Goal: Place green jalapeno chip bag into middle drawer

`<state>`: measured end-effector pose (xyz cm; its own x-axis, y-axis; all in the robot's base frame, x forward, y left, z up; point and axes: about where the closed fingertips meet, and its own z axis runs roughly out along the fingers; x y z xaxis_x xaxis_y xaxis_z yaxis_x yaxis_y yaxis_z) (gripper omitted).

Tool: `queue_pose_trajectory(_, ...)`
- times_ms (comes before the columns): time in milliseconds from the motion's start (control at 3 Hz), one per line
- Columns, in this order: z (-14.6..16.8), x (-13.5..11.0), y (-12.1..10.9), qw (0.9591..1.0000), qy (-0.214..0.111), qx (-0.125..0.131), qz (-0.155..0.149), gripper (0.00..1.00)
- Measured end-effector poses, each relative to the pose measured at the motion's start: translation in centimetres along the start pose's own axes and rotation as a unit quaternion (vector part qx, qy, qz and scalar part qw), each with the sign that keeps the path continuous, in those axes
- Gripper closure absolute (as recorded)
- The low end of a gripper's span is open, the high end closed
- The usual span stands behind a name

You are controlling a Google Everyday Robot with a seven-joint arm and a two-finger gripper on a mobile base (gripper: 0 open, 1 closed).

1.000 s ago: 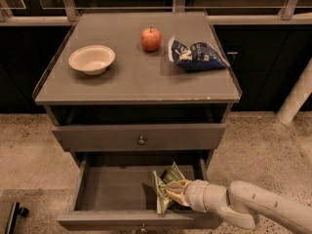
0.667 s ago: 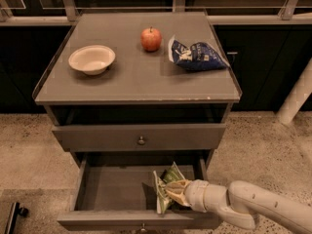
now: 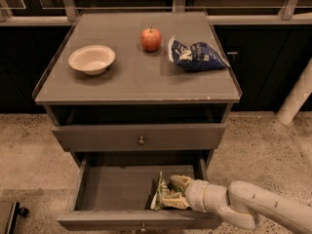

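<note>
Drawer open, bag released inside it at the right

The cabinet (image 3: 136, 77) top carries a blue bag (image 3: 197, 55), bowl (image 3: 91, 59) and apple (image 3: 151, 39); the upper drawer (image 3: 97, 136) is closed. The drawer (image 3: 112, 186) below stands pulled out, with open grey floor to the left. The arm (image 3: 253, 204) enters over its front right corner, near the right wall. The gripper (image 3: 176, 193) is opening around the bag (image 3: 162, 198), which juts left from its fingers, low over the floor

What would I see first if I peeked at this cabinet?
First, the white arm's gripper reaching into the open middle drawer at the bottom, releasing the crumpled green jalapeno chip bag near the drawer's right side. Next, the red apple on the cabinet top, between a pale bowl on the left and a dark blue chip bag on the right.
</note>
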<state>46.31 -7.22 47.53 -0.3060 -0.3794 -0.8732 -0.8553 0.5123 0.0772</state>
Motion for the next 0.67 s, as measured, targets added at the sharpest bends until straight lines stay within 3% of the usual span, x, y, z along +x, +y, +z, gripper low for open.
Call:
queue_pose_trajectory(333,0.0,0.0,0.0,1.0,0.0,0.0,0.0,0.0)
queue_pose_trajectory(667,0.01,0.0,0.0,1.0,0.0,0.0,0.0,0.0)
